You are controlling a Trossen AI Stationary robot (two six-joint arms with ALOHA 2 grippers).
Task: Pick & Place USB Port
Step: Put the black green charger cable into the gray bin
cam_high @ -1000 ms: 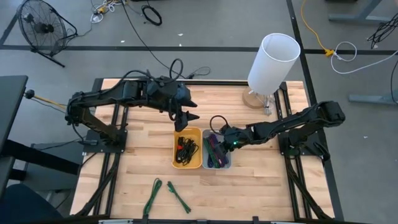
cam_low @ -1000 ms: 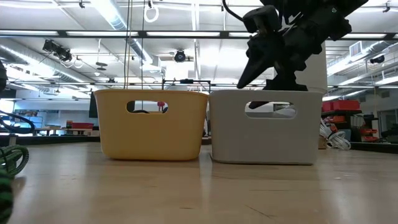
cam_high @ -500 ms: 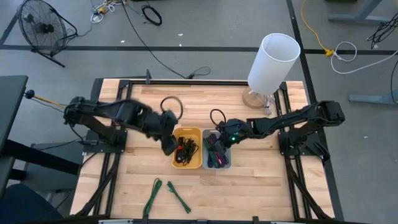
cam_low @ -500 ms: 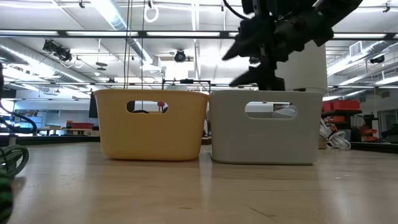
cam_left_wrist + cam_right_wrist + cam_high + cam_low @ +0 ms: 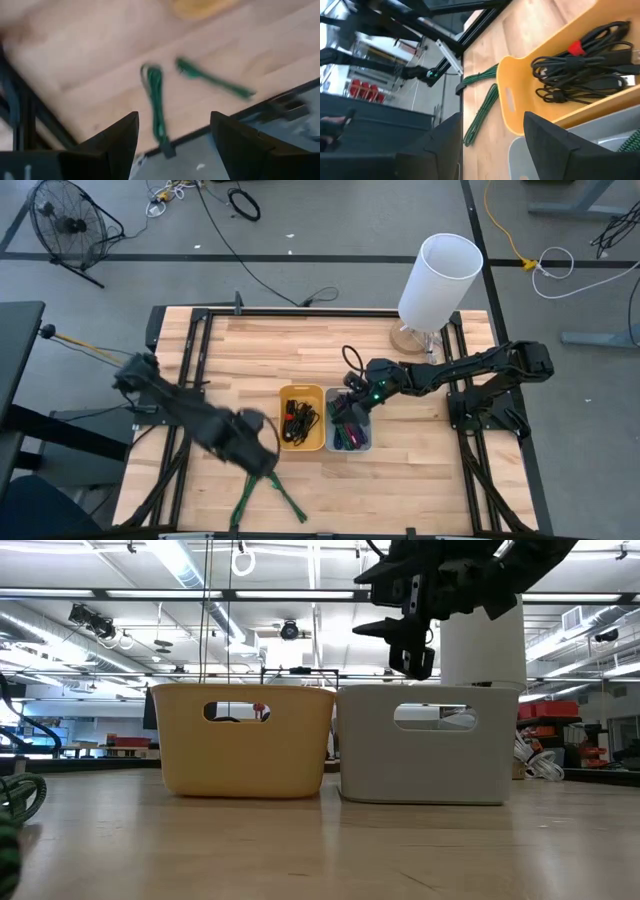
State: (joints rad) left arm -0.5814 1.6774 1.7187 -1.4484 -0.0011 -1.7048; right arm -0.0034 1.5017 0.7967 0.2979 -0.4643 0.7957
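Left pincer (image 5: 172, 145) over green cables (image 5: 156, 102)

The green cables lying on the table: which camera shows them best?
The left wrist view: both green cables fill its middle, seen from close above. The high view shows them small near the table's front edge. The right wrist view catches them beyond the yellow bin. The low view shows only a green blur at its edge.

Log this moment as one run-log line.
left hand: open, above green cables | right hand: open, empty, over gray bin | yellow bin: black cables inside
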